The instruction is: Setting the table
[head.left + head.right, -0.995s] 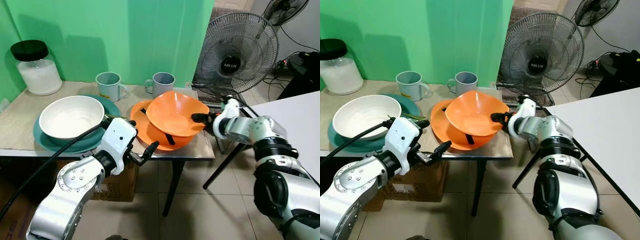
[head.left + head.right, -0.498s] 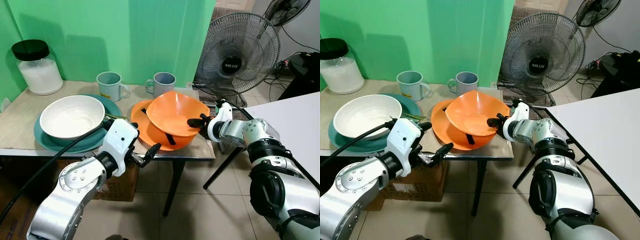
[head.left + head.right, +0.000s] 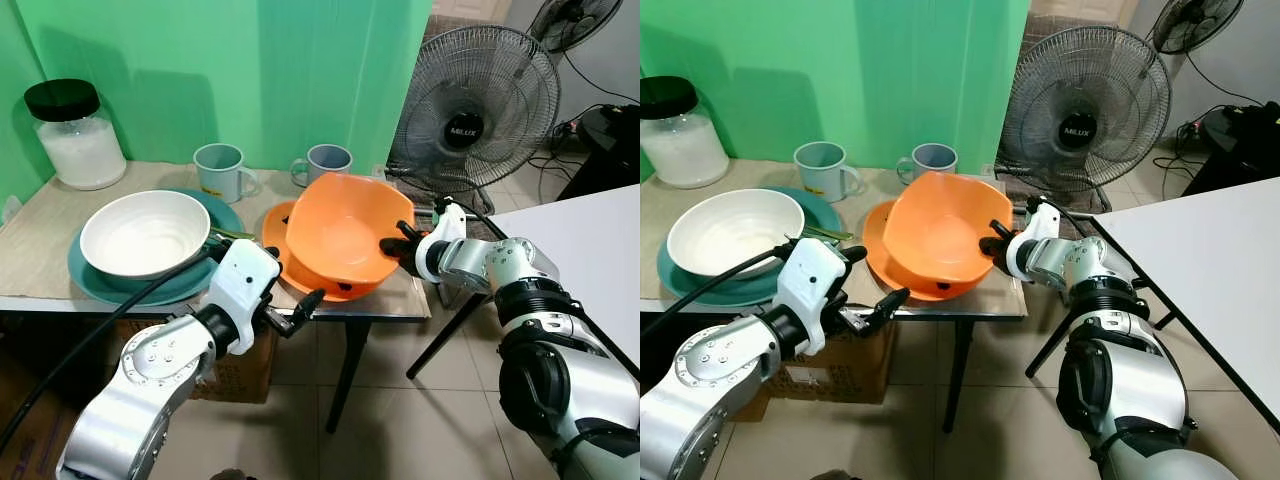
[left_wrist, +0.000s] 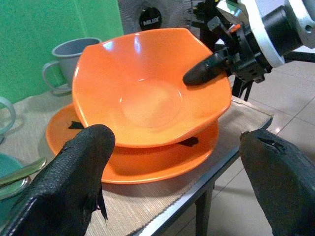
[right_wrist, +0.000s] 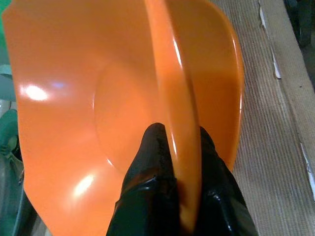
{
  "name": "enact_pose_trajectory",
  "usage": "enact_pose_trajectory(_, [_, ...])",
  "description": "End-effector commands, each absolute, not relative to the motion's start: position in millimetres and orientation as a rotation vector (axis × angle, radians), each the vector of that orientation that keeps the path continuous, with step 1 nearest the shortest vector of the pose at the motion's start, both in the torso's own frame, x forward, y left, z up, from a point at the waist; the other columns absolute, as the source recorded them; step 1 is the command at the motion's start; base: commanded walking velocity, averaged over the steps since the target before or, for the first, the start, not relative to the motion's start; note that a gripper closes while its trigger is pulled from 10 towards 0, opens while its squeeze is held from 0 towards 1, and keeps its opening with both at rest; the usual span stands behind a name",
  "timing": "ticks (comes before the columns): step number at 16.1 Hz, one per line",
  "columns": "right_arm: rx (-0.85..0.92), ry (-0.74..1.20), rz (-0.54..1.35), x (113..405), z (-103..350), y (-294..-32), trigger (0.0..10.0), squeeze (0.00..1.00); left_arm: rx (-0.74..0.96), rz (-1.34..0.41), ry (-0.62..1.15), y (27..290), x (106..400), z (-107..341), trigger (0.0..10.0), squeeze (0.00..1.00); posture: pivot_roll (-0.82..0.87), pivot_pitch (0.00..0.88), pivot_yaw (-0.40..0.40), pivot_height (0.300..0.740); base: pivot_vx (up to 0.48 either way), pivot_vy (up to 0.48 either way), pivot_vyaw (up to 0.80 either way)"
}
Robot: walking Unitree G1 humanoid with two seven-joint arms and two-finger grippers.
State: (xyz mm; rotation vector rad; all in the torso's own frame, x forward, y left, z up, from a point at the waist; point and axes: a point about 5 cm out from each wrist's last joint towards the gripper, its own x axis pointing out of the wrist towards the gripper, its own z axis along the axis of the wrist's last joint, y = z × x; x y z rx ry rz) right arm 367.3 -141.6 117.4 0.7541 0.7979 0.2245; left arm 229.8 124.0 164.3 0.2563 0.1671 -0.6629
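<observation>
The right claw (image 3: pixel 397 243) pinches the tilted orange bowl's (image 3: pixel 340 232) right rim at frame centre, while the left claw (image 3: pixel 290 312) gapes wide above and just beyond the bench (image 3: pixel 40 262) edge.

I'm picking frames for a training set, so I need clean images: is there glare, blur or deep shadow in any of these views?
Right wrist view: small glare spots on the orange bowl, and the fingers are soft, too close for focus. Left wrist view: the near fingers are blurred, the bowl sharp. Eye views: evenly lit and sharp, with soft shadows on the green wall.
</observation>
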Motion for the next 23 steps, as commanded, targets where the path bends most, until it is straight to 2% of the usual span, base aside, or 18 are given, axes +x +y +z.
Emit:
enact_pose_trajectory(1, [0.745, 0.788, 0.218, 369.5, 121.4, -141.7, 0.0, 0.0, 0.261, -0.671, 0.155, 120.7, 227.9, 167.2, 10.0, 1.0, -0.01, 0.0, -0.109, 0.74, 0.0, 0.0, 0.0])
enact_pose_trajectory(4, [0.768, 0.78, 0.217, 369.9, 123.4, -143.4, 0.0, 0.0, 0.26, -0.669, 0.155, 120.7, 227.5, 167.3, 10.0, 0.99, 0.0, 0.0, -0.11, 0.74, 0.0, 0.0, 0.0])
enact_pose_trajectory(6, [0.886, 0.723, 0.21, 372.0, 134.4, -150.9, 0.0, 0.0, 0.253, -0.647, 0.144, 122.8, 228.6, 170.2, 10.0, 0.99, 0.0, 0.0, -0.113, 0.74, 0.0, 0.0, 0.0])
enact_pose_trajectory(9, [0.894, 0.666, 0.243, 370.7, 147.7, -154.6, 0.0, 0.0, 0.248, -0.637, 0.134, 123.8, 229.5, 172.9, 10.0, 0.99, 0.0, 0.0, -0.11, 0.74, 0.0, 0.0, 0.0])
enact_pose_trajectory(12, [0.829, 0.318, 0.297, 361.1, 197.8, -165.5, 0.0, 0.0, 0.238, -0.604, 0.11, 126.7, 232.6, 177.8, 10.0, 0.99, 0.0, 0.0, -0.102, 0.74, 0.0, 0.0, 0.0])
enact_pose_trajectory(13, [0.691, 0.222, 0.278, 353.6, 209.0, -171.1, 3.6, 0.0, 0.238, -0.592, 0.106, 127.1, 233.1, 178.8, 10.0, 0.99, -0.01, 0.0, -0.099, 0.74, 0.0, 0.0, 0.0])
enact_pose_trajectory(14, [0.55, 0.147, 0.261, 344.3, 215.0, -173.8, 10.0, 0.0, 0.236, -0.574, 0.099, 127.5, 233.5, 179.5, 10.0, 0.99, -0.01, 0.0, -0.094, 0.74, 0.0, 0.0, 0.0])
enact_pose_trajectory(15, [0.434, 0.119, 0.258, 334.7, 216.4, -174.1, 10.0, 0.0, 0.239, -0.544, 0.085, 128.0, 234.3, 181.1, 10.0, 0.98, -0.01, 0.0, -0.088, 0.74, 0.0, 0.0, 0.0])
enact_pose_trajectory(18, [0.476, 0.042, 0.277, 297.4, 214.1, -168.2, 10.0, 0.0, 0.22, -0.397, 0.043, 128.0, 238.0, 184.5, 10.0, 0.95, -0.02, 0.0, -0.067, 0.74, 0.0, 0.0, 0.0])
enact_pose_trajectory(20, [0.266, 0.015, 0.21, 283.3, 202.2, -166.4, 10.0, 0.0, 0.249, -0.341, -0.018, 125.1, 239.8, 188.1, 10.0, 0.84, -0.03, 0.001, -0.061, 0.74, 0.0, 0.0, -0.39])
enact_pose_trajectory(23, [0.256, -0.022, 0.148, 270.1, 201.6, -167.8, 10.0, 0.0, 0.23, -0.227, -0.018, 134.3, 241.5, 184.6, 10.0, 0.8, -0.04, 0.008, -0.06, 0.74, 0.0, 0.0, -0.78])
